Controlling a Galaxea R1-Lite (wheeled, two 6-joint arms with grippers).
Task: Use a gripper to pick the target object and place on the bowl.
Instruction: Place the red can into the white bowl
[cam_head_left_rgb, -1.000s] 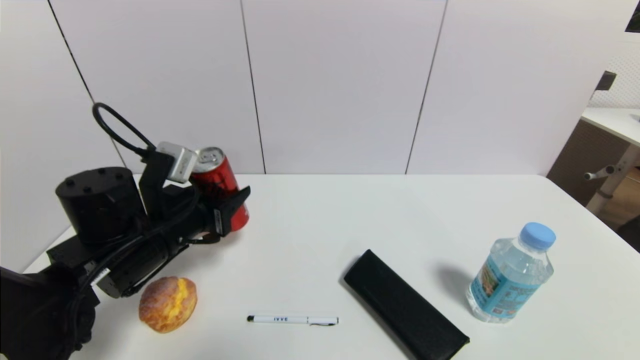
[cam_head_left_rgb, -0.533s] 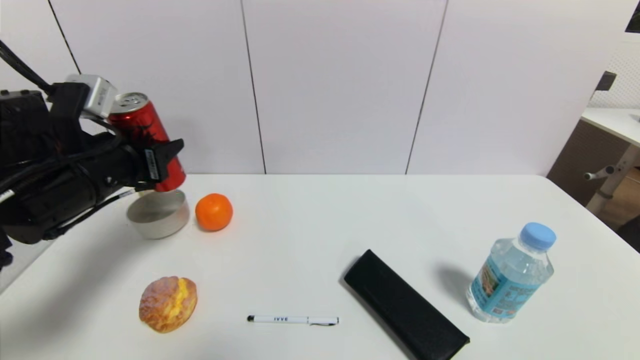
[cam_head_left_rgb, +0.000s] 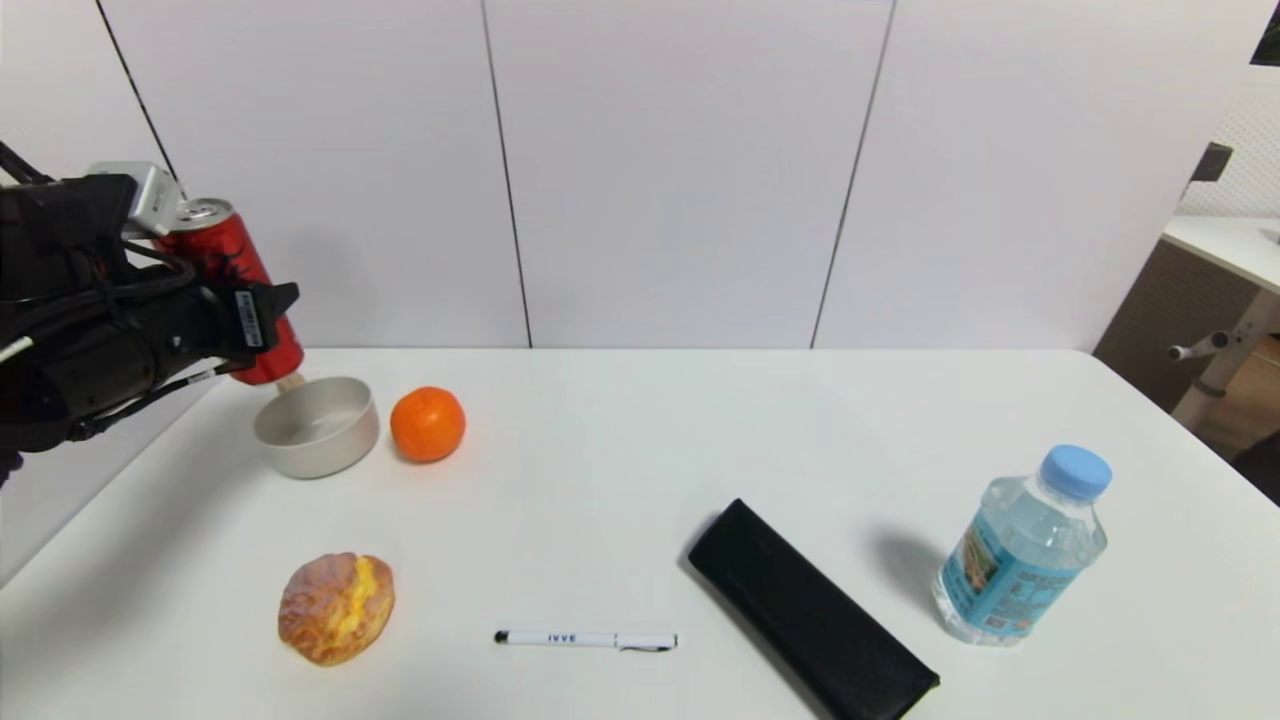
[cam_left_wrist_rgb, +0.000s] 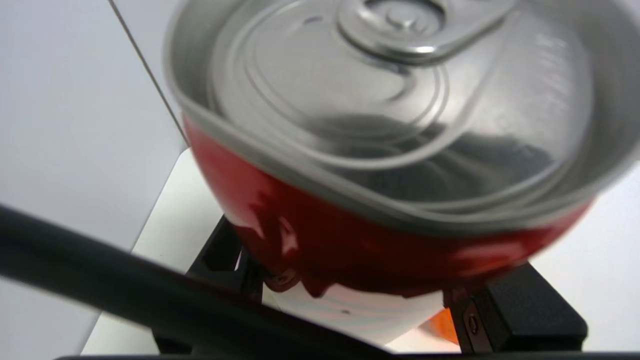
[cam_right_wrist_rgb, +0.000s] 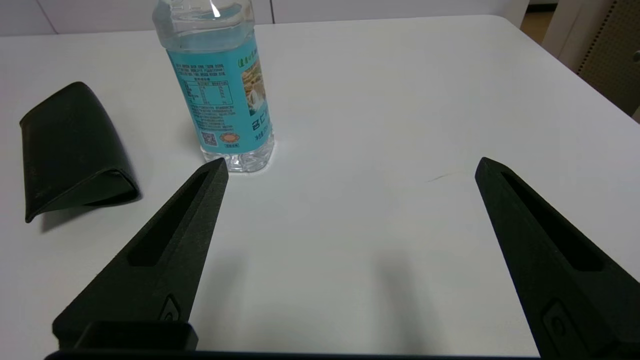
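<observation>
1. Head view: the left gripper (cam_head_left_rgb: 262, 318), a black two-fingered claw on a bulky cabled arm, is held raised at the far left edge of the white table (cam_head_left_rgb: 640, 470), and is clamped on the tall slim red soda can with a silver top (cam_head_left_rgb: 232, 290).
2. The can is carried clear of the table, tilted, with its top leaning back toward the arm.
3. Just below the claw and slightly toward the table's middle, the small round shallow beige-white bowl (cam_head_left_rgb: 317, 428) is seen; its short wooden stub handle (cam_head_left_rgb: 290, 381) shows right under the can's base. Whether the base touches it cannot be told.
4. A round orange fruit (cam_head_left_rgb: 428, 424) sits just beside the bowl, on the side away from the claw.
5. Left wrist view: the can's silver lid (cam_left_wrist_rgb: 395, 95) is seen close up, with black fingers (cam_left_wrist_rgb: 505, 310) pressed against the red body on both sides.
6. Right wrist view: the right gripper (cam_right_wrist_rgb: 350, 167) is held low over the table, its pointed jaws spread wide apart, with nothing between them.
7. Just beyond one of its fingertips stands a clear plastic water bottle with a blue label (cam_right_wrist_rgb: 220, 85); a flat black case (cam_right_wrist_rgb: 70, 150) lies farther out on that side.
</observation>
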